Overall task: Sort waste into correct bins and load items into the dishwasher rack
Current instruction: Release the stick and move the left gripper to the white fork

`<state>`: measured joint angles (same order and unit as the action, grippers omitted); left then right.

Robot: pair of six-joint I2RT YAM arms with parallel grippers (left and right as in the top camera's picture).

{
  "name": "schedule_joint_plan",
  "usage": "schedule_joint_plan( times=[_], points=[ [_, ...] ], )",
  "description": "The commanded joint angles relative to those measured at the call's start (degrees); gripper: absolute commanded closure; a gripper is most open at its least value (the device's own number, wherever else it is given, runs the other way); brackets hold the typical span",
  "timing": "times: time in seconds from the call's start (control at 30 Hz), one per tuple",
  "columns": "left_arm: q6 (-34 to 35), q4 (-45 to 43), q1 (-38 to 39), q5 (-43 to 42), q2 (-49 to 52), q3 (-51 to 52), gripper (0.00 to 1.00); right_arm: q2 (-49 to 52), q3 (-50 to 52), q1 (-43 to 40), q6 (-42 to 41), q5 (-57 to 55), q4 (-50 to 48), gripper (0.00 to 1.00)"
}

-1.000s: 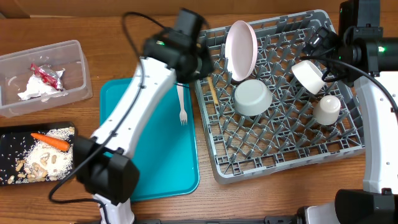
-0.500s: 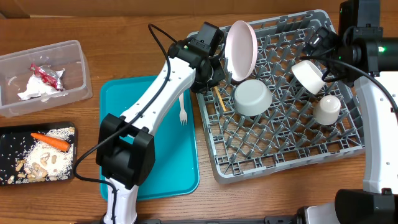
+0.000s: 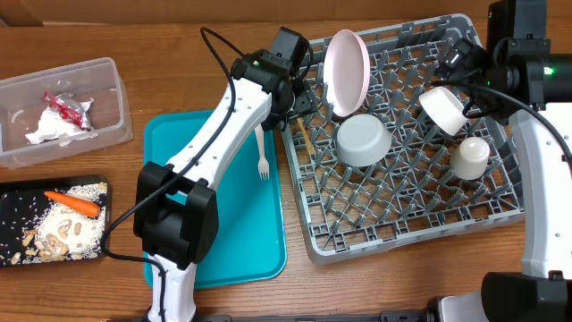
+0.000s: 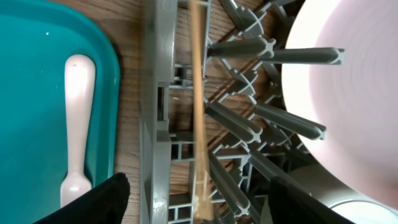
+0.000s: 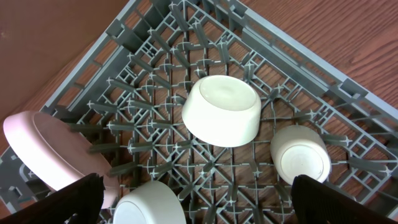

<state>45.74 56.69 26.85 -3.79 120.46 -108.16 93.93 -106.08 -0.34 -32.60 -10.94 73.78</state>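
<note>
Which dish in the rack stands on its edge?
The pale pink plate, standing upright; the grey bowl and white cup sit upside down, the whitish bowl tilts.

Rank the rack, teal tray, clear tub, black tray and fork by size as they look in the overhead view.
1. Rack
2. Teal tray
3. Clear tub
4. Black tray
5. Fork

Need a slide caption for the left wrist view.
Left gripper open over stick in rack beside plate; fork on tray.
</note>
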Motion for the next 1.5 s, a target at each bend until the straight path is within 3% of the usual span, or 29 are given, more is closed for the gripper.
schedule_joint_plan(
  times=[0.0,0.27,0.5,0.87,1.2,1.47],
  points=[
    [-4.04,-0.07,-0.26,-0.42,-0.20,-0.83,0.25,-0.57,-0.92,-0.17,-0.04,-0.61,-0.13,0.00],
    [-7.19,12.31,-1.66,4.39,-3.69,-7.17,0.26,-0.57,-0.92,-0.15,-0.04,-0.59,-0.13,0.00],
    [-5.44,18.75,-2.84,9.75,-3.54,-3.85,0.28,-0.57,-0.92,-0.15,-0.04,-0.59,-0.13,0.00],
    [-8.13,14.75,-5.20,8.22,-3.52,3.17,0.32,-0.57,-0.92,-0.15,-0.04,-0.61,-0.13,0.00],
    [-16.44,3.50,-9.29,-3.85,-3.52,13.44,0.31,-0.57,-0.92,-0.15,-0.02,-0.59,-0.13,0.00],
    [-17.49,-5.55,-8.83,-4.98,-3.52,21.27,0.32,-0.57,-0.92,-0.17,-0.04,-0.61,-0.13,0.00]
  ],
)
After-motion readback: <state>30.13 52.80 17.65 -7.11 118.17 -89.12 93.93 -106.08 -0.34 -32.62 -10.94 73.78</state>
